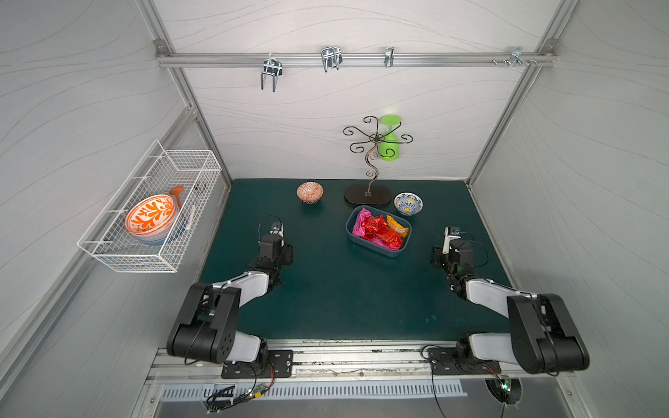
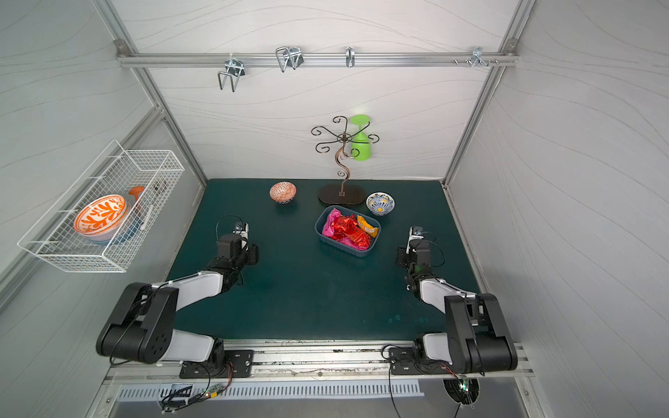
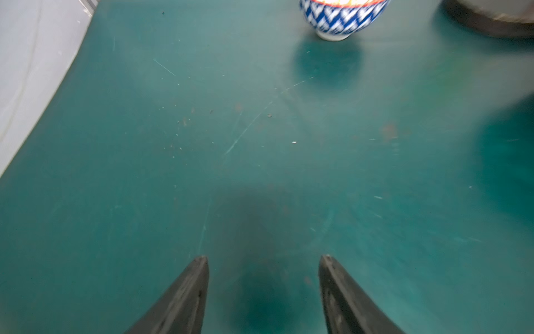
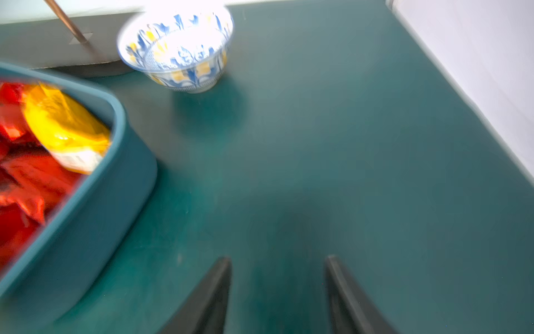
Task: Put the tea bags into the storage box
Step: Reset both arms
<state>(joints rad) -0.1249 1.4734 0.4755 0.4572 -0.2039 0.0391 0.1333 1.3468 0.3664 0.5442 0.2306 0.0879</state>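
Nearest, the left tool [image 3: 263, 257] and right tool [image 4: 278, 257] hung over the counter [image 1: 344, 296], jaws apart and holding nothing. Farther back, the tea bags [image 1: 380, 231] lay piled inside the storage box [image 4: 95, 208], with a blue-yellow bowl [image 1: 408, 203] just beyond.

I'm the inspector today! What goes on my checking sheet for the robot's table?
Surface: green mat, scratched, a few crumbs.
Job's things: tea bags, red, pink and orange, in the box; none seen outside.
Clutter: orange bowl, blue bowl, stand with a green cup hanging.
Grippers: left gripper and right gripper open, empty, above bare mat.
Cables: wires at both wrists and by the arm bases.
Surroundings: wall basket holding a big bowl; hooks on a rail.
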